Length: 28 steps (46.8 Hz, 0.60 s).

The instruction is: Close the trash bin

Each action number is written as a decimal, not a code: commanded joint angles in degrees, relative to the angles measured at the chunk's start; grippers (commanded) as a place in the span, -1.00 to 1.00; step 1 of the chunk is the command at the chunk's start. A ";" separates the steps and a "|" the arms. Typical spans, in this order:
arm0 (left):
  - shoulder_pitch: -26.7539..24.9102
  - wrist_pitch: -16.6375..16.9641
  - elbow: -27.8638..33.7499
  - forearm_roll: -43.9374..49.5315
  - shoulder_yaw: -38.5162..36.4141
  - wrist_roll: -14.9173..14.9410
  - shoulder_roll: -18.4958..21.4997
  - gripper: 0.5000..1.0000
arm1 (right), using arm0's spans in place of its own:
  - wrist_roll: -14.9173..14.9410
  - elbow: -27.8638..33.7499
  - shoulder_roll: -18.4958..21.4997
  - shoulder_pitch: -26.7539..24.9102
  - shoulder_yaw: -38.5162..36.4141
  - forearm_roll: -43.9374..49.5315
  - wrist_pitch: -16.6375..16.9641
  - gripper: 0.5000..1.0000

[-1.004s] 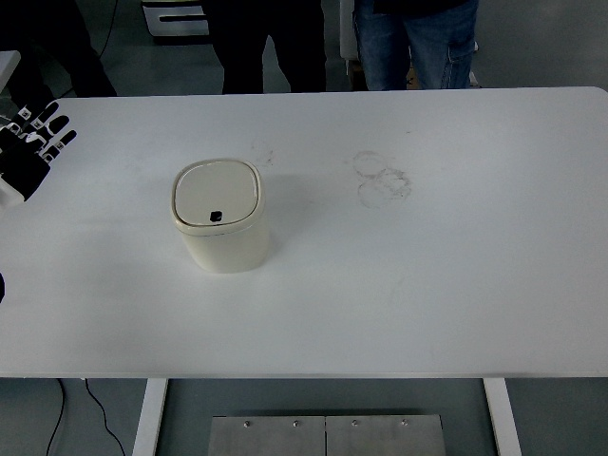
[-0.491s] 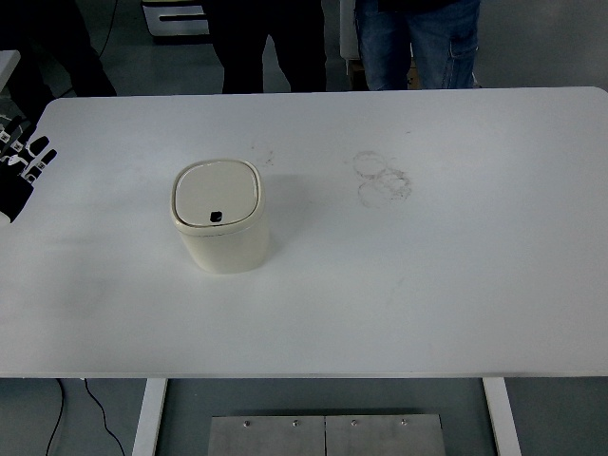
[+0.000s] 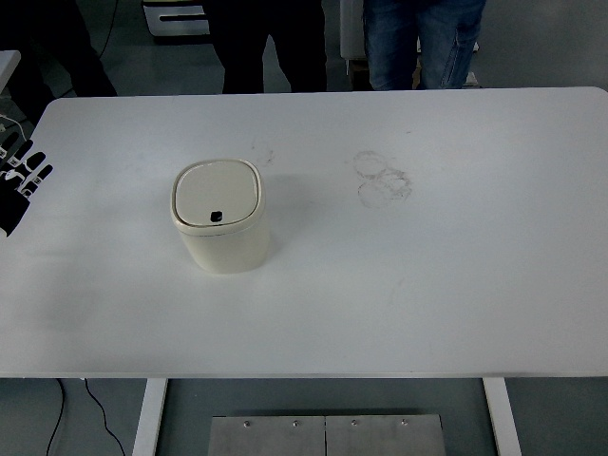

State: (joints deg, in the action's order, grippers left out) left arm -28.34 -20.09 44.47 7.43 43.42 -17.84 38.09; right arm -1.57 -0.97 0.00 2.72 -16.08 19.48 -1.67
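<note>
A small cream trash bin (image 3: 220,228) stands on the white table (image 3: 427,266), left of the middle. Its flat lid (image 3: 217,193) lies down flush on the rim, with a small black latch (image 3: 217,216) at the near edge. My left hand (image 3: 17,185) shows at the far left edge of the table, well away from the bin, its black fingers spread and holding nothing. The right arm does not appear in the head view.
Faint ring-shaped smudges (image 3: 383,178) mark the tabletop right of the bin. Several people's legs (image 3: 423,43) stand beyond the far edge. A cable (image 3: 90,404) hangs below the table's near left corner.
My left hand has drawn back toward the left edge and slid slightly nearer, so less of it shows now. The bin and lid have not moved.
</note>
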 commanded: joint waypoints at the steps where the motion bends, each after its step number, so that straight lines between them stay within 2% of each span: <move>1: -0.04 0.05 0.00 -0.14 0.00 0.00 0.23 1.00 | -0.02 0.00 0.00 0.00 0.00 0.03 0.00 0.96; 28: -0.57 0.05 0.00 -0.40 -0.09 0.00 -0.30 1.00 | -0.02 -0.09 0.00 0.27 0.09 -0.06 0.00 0.96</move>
State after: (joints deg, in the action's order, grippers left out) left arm -28.70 -19.96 44.47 7.09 43.41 -17.84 37.93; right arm -1.53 -1.02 0.00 2.95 -15.99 19.51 -1.67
